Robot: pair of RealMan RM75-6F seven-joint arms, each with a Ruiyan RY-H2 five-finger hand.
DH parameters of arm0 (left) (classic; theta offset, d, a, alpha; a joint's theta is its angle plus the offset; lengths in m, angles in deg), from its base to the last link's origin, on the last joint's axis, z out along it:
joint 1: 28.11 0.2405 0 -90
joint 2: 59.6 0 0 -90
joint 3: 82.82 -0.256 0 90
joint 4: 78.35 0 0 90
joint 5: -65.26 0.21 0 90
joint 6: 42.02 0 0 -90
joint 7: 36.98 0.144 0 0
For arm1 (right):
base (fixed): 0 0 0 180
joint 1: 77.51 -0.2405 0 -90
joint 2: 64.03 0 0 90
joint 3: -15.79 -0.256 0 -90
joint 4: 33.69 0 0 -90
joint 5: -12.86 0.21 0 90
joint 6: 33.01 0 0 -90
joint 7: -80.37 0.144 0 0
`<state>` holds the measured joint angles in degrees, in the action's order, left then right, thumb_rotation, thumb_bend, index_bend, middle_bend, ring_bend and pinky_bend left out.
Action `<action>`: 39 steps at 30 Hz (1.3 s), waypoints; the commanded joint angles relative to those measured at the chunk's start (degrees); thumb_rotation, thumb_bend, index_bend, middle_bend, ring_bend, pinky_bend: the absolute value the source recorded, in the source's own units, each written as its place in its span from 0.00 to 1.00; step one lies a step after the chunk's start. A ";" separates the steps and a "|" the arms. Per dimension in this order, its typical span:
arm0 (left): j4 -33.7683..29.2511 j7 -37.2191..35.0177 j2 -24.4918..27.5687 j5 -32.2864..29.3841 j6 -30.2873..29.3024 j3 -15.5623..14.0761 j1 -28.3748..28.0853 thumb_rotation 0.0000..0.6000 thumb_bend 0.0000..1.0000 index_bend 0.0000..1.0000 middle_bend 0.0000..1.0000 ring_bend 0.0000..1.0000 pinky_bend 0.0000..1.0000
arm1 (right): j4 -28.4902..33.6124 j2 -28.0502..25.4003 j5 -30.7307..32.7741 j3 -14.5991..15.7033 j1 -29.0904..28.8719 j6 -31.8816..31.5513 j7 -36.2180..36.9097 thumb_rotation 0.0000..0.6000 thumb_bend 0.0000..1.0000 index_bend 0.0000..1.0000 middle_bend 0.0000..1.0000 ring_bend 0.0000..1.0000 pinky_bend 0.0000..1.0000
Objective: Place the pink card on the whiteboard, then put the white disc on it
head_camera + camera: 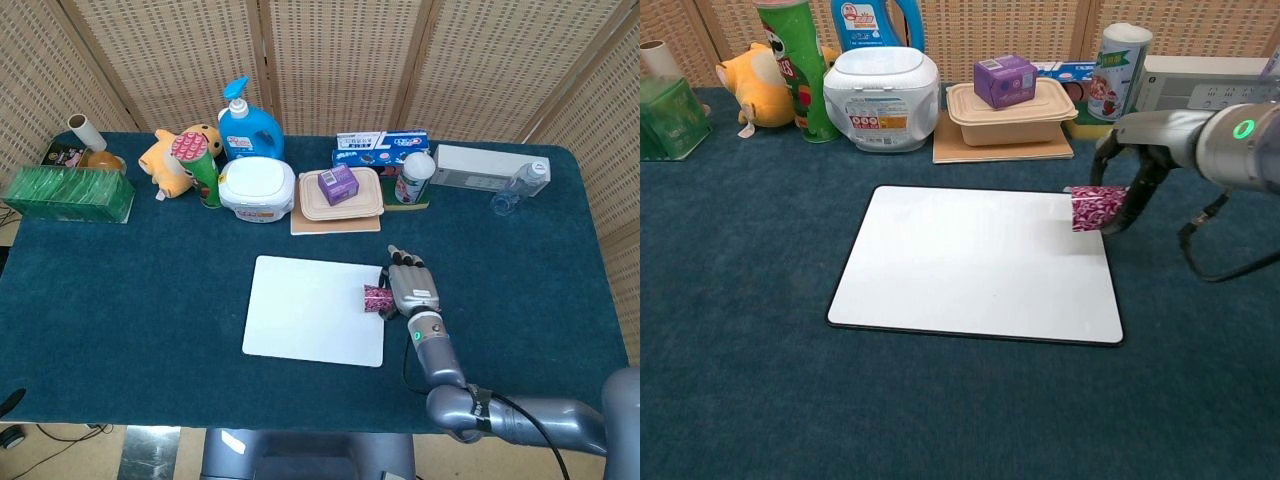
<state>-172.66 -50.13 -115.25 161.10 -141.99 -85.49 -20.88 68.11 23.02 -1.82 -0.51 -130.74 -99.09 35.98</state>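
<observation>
The robot's right hand (1140, 150), fingers clamped on the pink card (1097, 207), holds it above the right edge of the whiteboard (970, 260), while behind it a small purple box (1004, 80) sits on top of a lidded beige food container (1012, 112).

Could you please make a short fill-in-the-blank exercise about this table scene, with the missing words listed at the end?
1. The right hand holds the pink card over the right edge of the ____.
2. The purple box sits on top of the beige ____.
3. The green can stands just in front of the yellow plush ____.

Missing words: whiteboard; container; toy
</observation>
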 commanded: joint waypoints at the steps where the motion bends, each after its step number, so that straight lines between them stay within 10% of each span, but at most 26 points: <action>1: 0.16 -0.51 0.14 -0.22 -0.03 0.06 0.03 1.00 0.13 0.00 0.00 0.00 0.00 | -0.66 4.04 4.18 -2.08 -3.60 -2.38 -2.86 1.00 0.26 0.42 0.00 0.00 0.00; 17: 0.85 -2.60 0.41 -0.04 -0.42 -0.24 0.33 1.00 0.13 0.00 0.00 0.00 0.00 | -7.43 15.72 4.55 -1.91 -6.54 -8.74 -4.75 1.00 0.26 0.31 0.00 0.00 0.00; 27: 0.86 -2.53 0.36 0.23 -0.53 -0.38 0.44 1.00 0.13 0.00 0.00 0.00 0.00 | -5.73 15.41 2.68 -2.59 -5.36 -8.16 -4.54 1.00 0.15 0.11 0.00 0.00 0.00; 39: 1.06 -2.88 0.43 0.19 -0.62 -0.35 0.47 1.00 0.13 0.00 0.00 0.00 0.00 | -3.63 9.07 -5.19 -0.91 -2.32 -6.18 -1.99 1.00 0.17 0.22 0.00 0.00 0.00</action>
<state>-171.60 -53.01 -114.82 161.29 -142.61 -85.84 -20.41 64.49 33.47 -5.74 -2.02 -133.89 -105.98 33.30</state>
